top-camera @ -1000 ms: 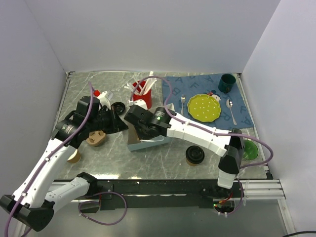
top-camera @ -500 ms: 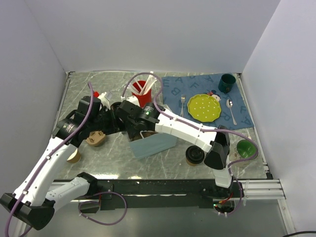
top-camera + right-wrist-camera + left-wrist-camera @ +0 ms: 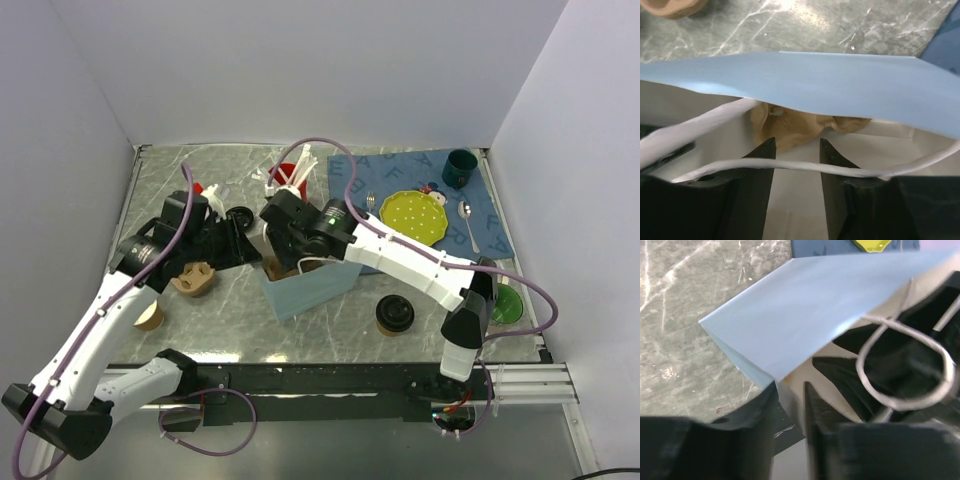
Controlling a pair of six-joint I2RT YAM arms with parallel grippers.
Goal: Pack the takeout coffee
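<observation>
blue bag [image 3: 815, 85]: tan lump [image 3: 790, 126] inside | right tool [image 3: 796, 146]: parted at mouth

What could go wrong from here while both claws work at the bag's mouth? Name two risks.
1. A white handle of the blue bag lies across the fingers of the right claw. Pulling back may snag it and drag the bag.
2. The takeout coffee stands outside the bag, close to the right arm in the top view. A sideways sweep could tip it.
</observation>
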